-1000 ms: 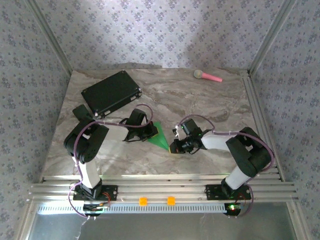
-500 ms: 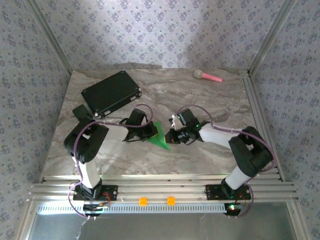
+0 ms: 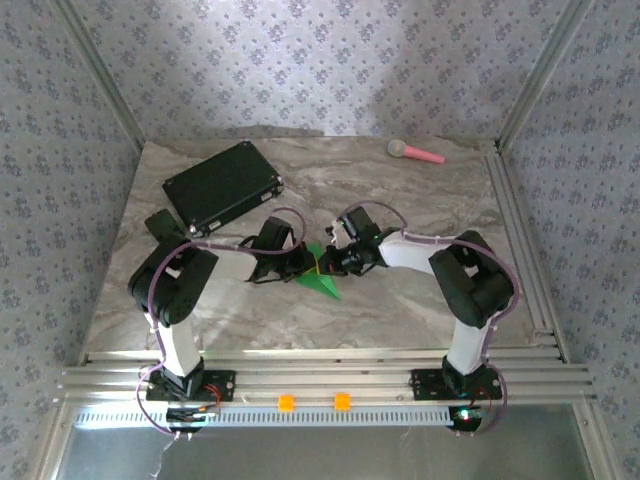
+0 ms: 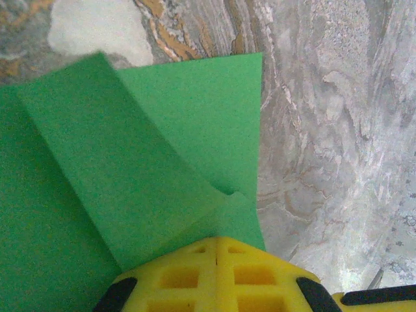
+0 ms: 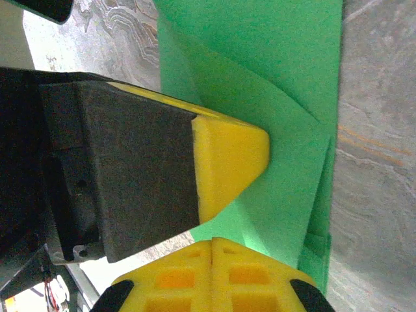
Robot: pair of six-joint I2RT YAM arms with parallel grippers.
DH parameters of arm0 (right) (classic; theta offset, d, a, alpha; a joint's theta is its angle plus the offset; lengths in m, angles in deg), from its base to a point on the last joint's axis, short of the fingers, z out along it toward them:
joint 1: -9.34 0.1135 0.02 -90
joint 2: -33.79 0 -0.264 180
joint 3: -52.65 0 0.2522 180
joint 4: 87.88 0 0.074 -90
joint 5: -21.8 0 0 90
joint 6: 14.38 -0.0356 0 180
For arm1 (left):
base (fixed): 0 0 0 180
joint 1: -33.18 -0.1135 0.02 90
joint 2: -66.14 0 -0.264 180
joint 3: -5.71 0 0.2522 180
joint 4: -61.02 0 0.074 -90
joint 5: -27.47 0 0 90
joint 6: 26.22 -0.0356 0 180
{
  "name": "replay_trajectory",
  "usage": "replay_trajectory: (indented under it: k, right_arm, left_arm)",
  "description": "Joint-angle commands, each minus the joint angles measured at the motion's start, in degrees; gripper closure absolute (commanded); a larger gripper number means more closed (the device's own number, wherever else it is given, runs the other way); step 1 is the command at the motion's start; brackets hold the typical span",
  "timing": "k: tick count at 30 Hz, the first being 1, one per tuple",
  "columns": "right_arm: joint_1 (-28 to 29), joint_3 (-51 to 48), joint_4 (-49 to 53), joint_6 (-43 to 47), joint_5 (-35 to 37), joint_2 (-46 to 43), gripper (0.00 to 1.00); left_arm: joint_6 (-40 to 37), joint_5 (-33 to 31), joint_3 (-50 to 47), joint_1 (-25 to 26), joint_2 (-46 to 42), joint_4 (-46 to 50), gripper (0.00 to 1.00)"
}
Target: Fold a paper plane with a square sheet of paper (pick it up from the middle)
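The square sheet of paper point(image 3: 322, 284) is bright green, partly folded into a pointed shape, and lies flat on the marble table in the middle. My left gripper point(image 3: 308, 263) is shut, its yellow tips resting on the paper's left part. In the left wrist view a folded flap of the paper point(image 4: 130, 149) lies just ahead of the shut left gripper point(image 4: 218, 242). My right gripper point(image 3: 328, 262) is shut too and meets the paper from the right. In the right wrist view the right gripper point(image 5: 213, 243) rests on the paper point(image 5: 273, 71), close beside the left gripper's yellow fingertip point(image 5: 227, 156).
A black rectangular case point(image 3: 222, 185) lies at the back left. A pink-handled microphone-like toy point(image 3: 415, 152) lies at the back right. Aluminium rails point(image 3: 515, 230) run along the table's right side and near edge. Patterned walls close in the table.
My right gripper has moved back and a little left from the paper's near tip, ending close to the left gripper. The left gripper has stayed put on the paper.
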Motion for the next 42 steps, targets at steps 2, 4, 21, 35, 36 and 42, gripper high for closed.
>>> replay_trajectory:
  k: [2, 4, 21, 35, 36, 42]
  right_arm:
    - [0.63, 1.48, 2.99, -0.36, 0.87, 2.74, 0.96]
    - [0.86, 1.03, 3.63, -0.05, 1.29, 3.13, 0.96]
    - [-0.35, -10.69, 3.07, 1.05, 3.15, 2.30, 0.98]
    - [-1.20, -11.42, 1.86, 0.00, 3.77, 2.17, 0.99]
    - [-1.25, -11.56, 1.69, -0.04, 3.75, 2.29, 0.99]
    - [-1.34, -12.27, 1.67, 0.16, 3.84, 2.65, 1.00]
  left_arm:
    - [-1.57, -4.04, -0.57, -0.41, 3.02, 5.89, 0.96]
    - [-1.57, -4.06, -0.69, -0.47, 2.94, 5.87, 0.96]
    - [-4.95, -1.93, 2.06, -0.54, -1.83, 6.92, 0.91]
    - [-2.49, 1.35, 1.20, 4.24, -1.27, 3.67, 0.96]
    - [-2.25, 1.47, 1.33, 4.33, -0.75, 3.59, 0.96]
    - [-1.49, -4.33, 1.17, 3.58, -0.05, 10.73, 0.98]
